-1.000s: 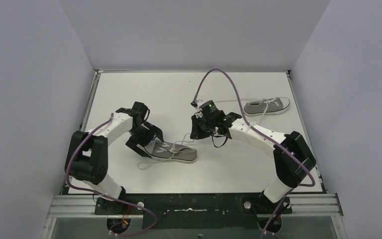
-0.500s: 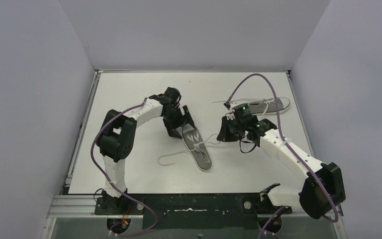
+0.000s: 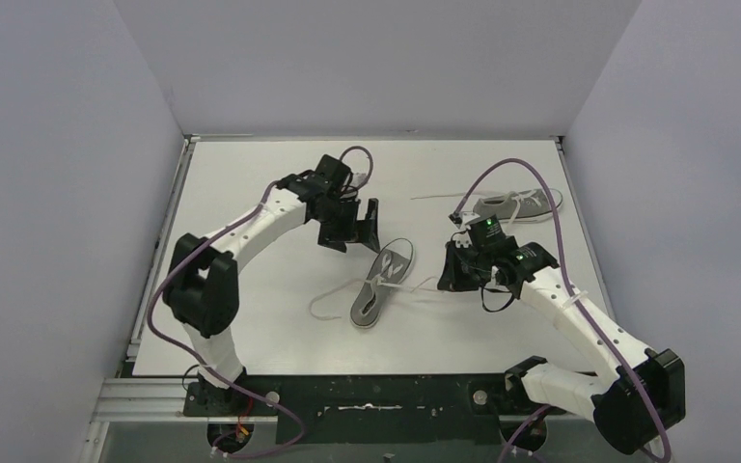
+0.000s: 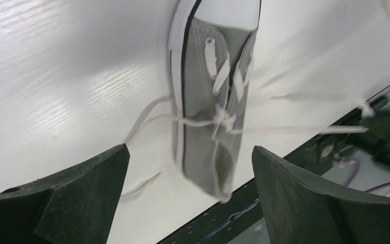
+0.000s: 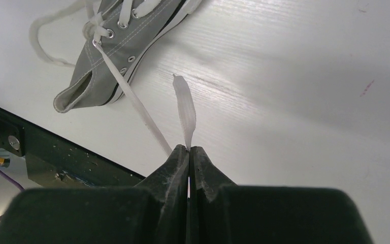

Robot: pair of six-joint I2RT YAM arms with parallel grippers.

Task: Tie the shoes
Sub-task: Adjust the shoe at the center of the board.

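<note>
Shoe (image 3: 382, 281) turned since second ago, toe now pointing away. Left claw (image 3: 352, 231) wide, empty. Right claw (image 5: 189, 152) clamped on lace (image 5: 134, 104), pulled taut; knot already started.

Greys, whites and black, with a touch of purple

The nearer shoe (image 3: 382, 282) and the farther shoe (image 3: 518, 204) are grey canvas with grey insides, white sole edges lined by a thin black stripe, and silver eyelets (image 5: 110, 34). The lace (image 5: 185, 109) is white. The table (image 3: 251, 318) is white with a faint streaked grain. The left hand (image 3: 352, 230) and right hand (image 5: 189, 152) are black. The arms (image 3: 260, 220) are white with black joints and carry purple cables (image 3: 531, 174).
</note>
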